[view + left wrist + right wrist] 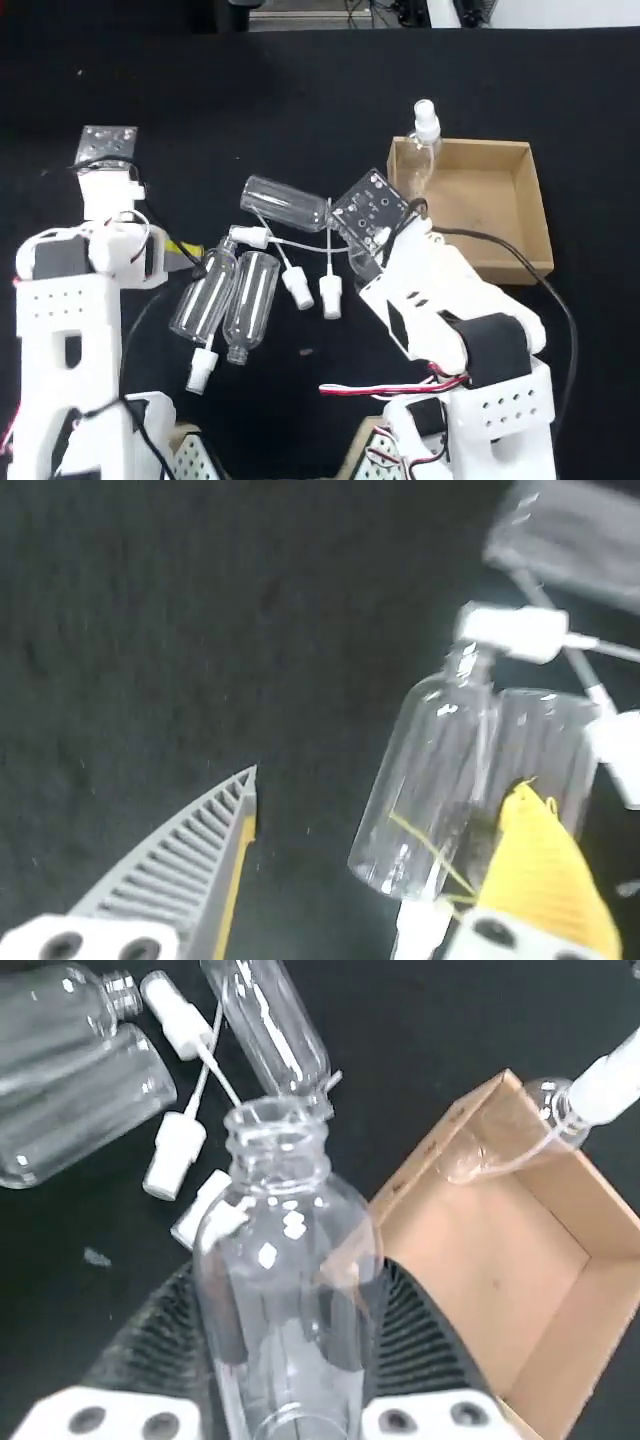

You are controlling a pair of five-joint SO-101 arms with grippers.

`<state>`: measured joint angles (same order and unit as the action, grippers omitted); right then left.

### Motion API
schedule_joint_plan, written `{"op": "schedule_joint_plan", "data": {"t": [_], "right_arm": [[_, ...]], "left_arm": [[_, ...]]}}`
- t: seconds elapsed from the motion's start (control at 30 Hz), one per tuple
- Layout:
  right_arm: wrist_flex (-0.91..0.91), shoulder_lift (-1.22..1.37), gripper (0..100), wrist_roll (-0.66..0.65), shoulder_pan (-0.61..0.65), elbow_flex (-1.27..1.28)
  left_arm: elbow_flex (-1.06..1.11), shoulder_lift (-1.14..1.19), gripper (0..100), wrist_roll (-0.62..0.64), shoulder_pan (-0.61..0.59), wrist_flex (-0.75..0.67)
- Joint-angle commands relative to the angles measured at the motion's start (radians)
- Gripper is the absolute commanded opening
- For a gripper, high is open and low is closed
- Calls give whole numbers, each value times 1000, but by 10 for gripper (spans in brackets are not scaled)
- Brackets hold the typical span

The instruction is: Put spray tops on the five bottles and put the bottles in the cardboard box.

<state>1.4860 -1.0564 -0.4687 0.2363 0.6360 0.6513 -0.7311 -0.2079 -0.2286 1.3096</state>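
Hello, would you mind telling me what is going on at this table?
The right gripper is shut on an uncapped bottle, held beside the cardboard box. A capped bottle stands in a corner of that box. On the table lie three more bottles among loose spray tops. The left gripper is open, next to two of them.

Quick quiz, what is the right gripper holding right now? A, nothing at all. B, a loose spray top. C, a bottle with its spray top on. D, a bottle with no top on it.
D: the right wrist view shows the right gripper shut on a clear bottle whose threaded neck is open, with no spray top on it.
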Motion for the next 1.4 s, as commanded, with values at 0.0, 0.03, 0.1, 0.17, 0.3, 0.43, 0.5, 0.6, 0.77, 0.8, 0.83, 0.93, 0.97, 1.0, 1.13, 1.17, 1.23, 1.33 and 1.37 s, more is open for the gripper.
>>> {"op": "schedule_joint_plan", "data": {"t": [0.0,0.03,0.1,0.17,0.3,0.43,0.5,0.6,0.77,0.8,0.83,0.93,0.97,1.0,1.13,1.17,1.23,1.33,1.37], "right_arm": [[-6,-21,11,8,-15,2],[-11,-21,11,8,-15,5],[-17,-21,11,8,-15,12],[-17,-21,11,8,-15,19],[-15,-21,11,8,-20,35],[-18,-22,11,6,-20,42],[-18,-22,11,6,-18,42],[-29,-22,11,6,-20,44],[-32,-22,11,6,-20,45],[-32,-22,11,6,-20,45],[-29,-22,11,6,-20,45],[-26,-22,11,6,-20,45],[-26,-22,11,6,-20,45],[-26,-22,11,6,-20,45],[-26,-22,11,6,-20,44],[-26,-22,11,6,-20,44],[-26,-22,11,6,-20,44],[-26,-22,11,6,-20,44],[-25,-22,11,6,-20,44]], "left_arm": [[-62,160,357,-250,25,146],[-74,195,357,-318,44,196],[-97,233,357,-416,70,279],[-101,241,357,-499,90,334],[-93,226,357,-601,122,433],[1,166,357,-605,130,353],[73,132,357,-601,148,302],[168,83,357,-526,208,267],[265,31,357,-365,303,176],[280,29,357,-342,308,153],[294,29,357,-324,309,132],[346,31,357,-298,302,64],[367,31,357,-299,295,43],[387,31,357,-299,280,21],[444,31,357,-299,170,-107],[449,31,357,-301,136,-133],[447,31,357,-302,74,-178],[447,29,357,-308,-2,-241],[449,29,357,-322,-22,-264]]}}
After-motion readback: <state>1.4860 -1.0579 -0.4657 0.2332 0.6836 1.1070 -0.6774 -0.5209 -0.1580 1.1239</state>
